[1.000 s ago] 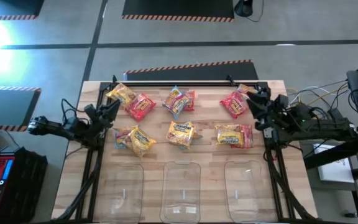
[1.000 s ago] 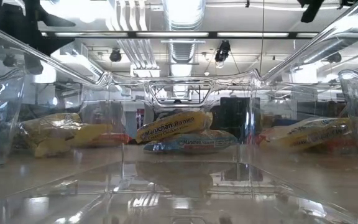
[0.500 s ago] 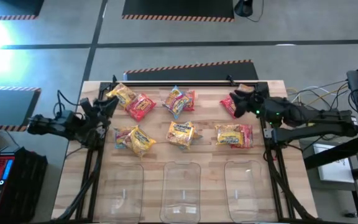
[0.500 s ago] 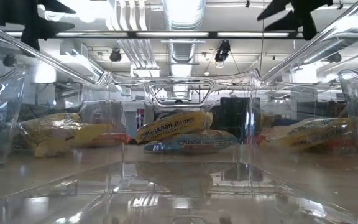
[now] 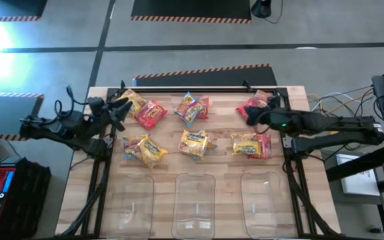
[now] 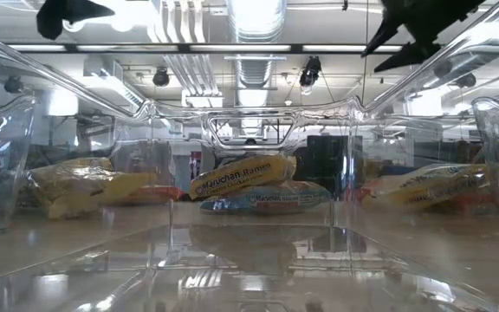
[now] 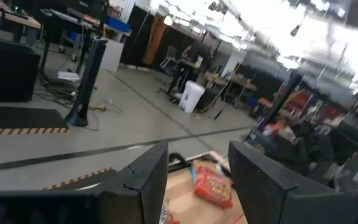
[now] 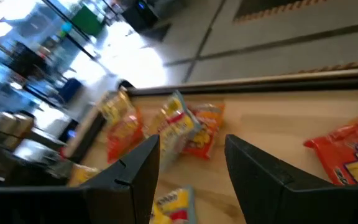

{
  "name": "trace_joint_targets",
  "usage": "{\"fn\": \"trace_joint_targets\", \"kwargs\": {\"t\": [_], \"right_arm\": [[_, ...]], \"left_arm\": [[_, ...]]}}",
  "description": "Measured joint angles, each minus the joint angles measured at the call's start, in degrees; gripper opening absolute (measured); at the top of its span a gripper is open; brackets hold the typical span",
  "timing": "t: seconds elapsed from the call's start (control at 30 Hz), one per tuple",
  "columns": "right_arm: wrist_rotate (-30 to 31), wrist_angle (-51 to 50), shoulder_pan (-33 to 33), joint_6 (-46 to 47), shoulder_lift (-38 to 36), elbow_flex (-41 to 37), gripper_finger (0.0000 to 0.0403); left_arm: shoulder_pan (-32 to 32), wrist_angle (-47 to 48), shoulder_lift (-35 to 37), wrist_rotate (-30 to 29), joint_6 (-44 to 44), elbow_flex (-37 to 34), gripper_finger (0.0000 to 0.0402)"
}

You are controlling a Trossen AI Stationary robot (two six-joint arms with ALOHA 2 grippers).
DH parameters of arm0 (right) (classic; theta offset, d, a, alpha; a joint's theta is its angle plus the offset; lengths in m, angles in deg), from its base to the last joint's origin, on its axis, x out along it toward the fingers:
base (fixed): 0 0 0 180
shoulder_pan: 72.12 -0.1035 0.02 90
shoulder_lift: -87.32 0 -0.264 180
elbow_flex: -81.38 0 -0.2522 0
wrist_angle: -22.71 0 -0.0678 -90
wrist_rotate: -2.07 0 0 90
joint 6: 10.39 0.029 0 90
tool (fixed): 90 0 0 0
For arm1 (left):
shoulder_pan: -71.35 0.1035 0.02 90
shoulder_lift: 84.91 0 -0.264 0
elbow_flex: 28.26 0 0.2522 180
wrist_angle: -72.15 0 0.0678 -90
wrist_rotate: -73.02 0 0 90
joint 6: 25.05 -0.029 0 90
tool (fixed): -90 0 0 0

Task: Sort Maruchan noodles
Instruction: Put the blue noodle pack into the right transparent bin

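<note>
Fingers of the right gripper (image 5: pixel 253 113) stand spread with nothing between them, hovering above the red glossy plastic noodle packet (image 5: pixel 253 105) at the far right of the wooden table (image 5: pixel 225 130); in the right wrist view that packet (image 8: pixel 348 154) lies just beside one dark blocky finger (image 8: pixel 267 175), crinkled, with yellow lettering too cut off to read. Past the fingers lie an orange-red packet under a light blue one with yellow print (image 8: pixel 188 127), and farther off a yellow and a red packet (image 8: pixel 118 121).

Across the table the left gripper (image 5: pixel 117 110) is likewise spread and empty, raised beside the yellow packet and red packet pair (image 5: pixel 141 109) at the far left. Its wrist view shows one red packet (image 7: pixel 212 185) between the two dark fingers (image 7: pixel 146 180), well ahead of them.

Nearer the front than both grippers lie three more clusters: yellow with blue (image 5: pixel 145 149), yellow (image 5: pixel 195 143), and yellow over red (image 5: pixel 251 145). In front of those stand three clear rectangular plastic bins (image 5: pixel 194 197) with rounded corners. Through the bin walls in the low view, a yellow packet (image 6: pixel 243 175) reads "Maruchan Ramen", lying tilted on a light blue one (image 6: pixel 271 198).
</note>
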Motion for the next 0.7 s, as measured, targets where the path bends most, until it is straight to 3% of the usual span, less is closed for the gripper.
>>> {"fn": "trace_joint_targets", "kwargs": {"t": [0.23, 0.33, 0.5, 0.7], "right_arm": [[0.07, 0.47, 2.21, 0.27, 3.01, -0.01, 0.0171], [0.02, 1.94, 4.31, 0.19, 4.41, -0.03, 0.0171], [-0.97, 4.47, 7.79, -1.53, 7.17, -0.02, 0.0171], [-9.81, 4.49, 12.83, -0.26, 9.86, -0.03, 0.0171]], "left_arm": [[0.06, 17.21, -6.31, -8.67, 11.25, 9.31, 0.0152], [0.1, 23.08, -8.0, -9.02, 15.88, 12.65, 0.0152], [0.11, 23.92, -11.05, -8.91, 15.15, 14.89, 0.0152], [0.36, 25.62, -13.52, -8.78, 19.55, 14.63, 0.0152]]}}
